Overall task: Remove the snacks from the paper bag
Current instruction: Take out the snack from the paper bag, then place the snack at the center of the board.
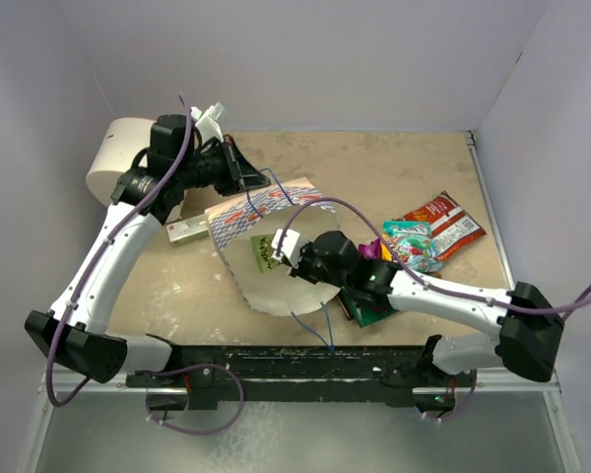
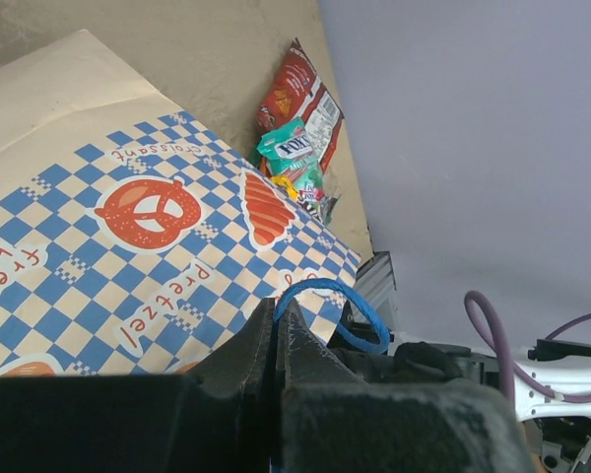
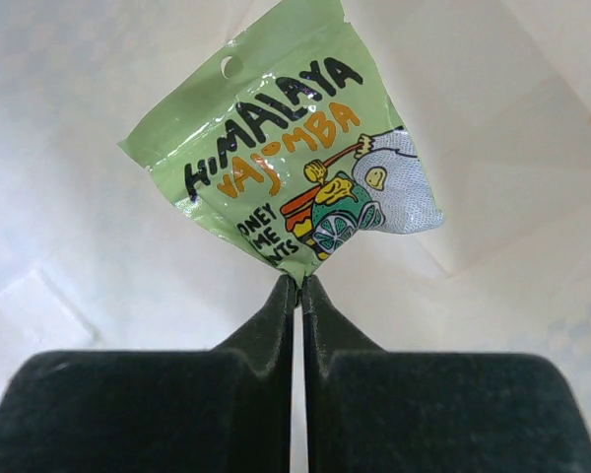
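The paper bag lies on its side in the middle of the table, its mouth toward the arms and its plain white inside showing. My left gripper is shut on the bag's blue cord handle at the far rim. Inside the mouth, my right gripper is shut on the bottom corner of a green snack packet. On the table to the right lie a red packet, a teal one, a magenta one and a dark one partly under my right arm.
A big white cylinder stands at the far left behind my left arm. A small flat whitish box lies beside the bag's left side. Walls close the table at the back and right.
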{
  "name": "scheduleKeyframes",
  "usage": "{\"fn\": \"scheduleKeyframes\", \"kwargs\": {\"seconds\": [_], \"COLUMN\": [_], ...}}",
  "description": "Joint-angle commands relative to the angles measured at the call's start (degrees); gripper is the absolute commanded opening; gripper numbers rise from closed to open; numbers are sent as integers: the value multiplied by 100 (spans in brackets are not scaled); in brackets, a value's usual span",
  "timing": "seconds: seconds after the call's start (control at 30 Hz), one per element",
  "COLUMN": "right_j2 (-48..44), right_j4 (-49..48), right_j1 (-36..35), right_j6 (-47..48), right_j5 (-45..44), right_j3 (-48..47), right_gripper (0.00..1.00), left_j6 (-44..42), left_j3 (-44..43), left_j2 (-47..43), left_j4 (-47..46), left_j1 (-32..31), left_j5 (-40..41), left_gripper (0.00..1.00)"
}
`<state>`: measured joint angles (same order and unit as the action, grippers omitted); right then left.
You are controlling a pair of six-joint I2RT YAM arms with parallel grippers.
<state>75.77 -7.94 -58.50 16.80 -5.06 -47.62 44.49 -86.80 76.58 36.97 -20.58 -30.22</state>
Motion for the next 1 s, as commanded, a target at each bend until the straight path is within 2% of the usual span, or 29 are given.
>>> {"fn": "scheduleKeyframes", "kwargs": {"seconds": [0.0, 0.2, 0.37, 0.63, 0.77, 0.97], "right_j2": [-640, -1767, -2473, -2530, -2444, -2305], "right_j4": [999, 2081, 2716, 3152, 3297, 3526], "right_j1": [-47, -47, -47, -47, -45, -43], "right_j6": [-207, -232, -272, -522, -606, -859], "right_j5": [427, 362, -4, -708, -956, -1415], "right_j3": [-206, -610, -1421, -2663, -3302, -3692], "right_gripper": [0, 0, 0, 0, 0, 0], "left_j6": [176, 755, 1323, 2039, 2814, 2981], "left_j3": [-320, -370, -89, 67, 423, 242], "left_j2": [-114, -29, -120, -444, -659, -594], "left_j4": [-298, -607, -1047, -1276, -1690, -1779], "left_j1": [61, 62, 60, 55, 48, 47], "left_j5": [130, -84, -329, -230, -305, -211], "left_gripper": [0, 0, 0, 0, 0, 0]}}
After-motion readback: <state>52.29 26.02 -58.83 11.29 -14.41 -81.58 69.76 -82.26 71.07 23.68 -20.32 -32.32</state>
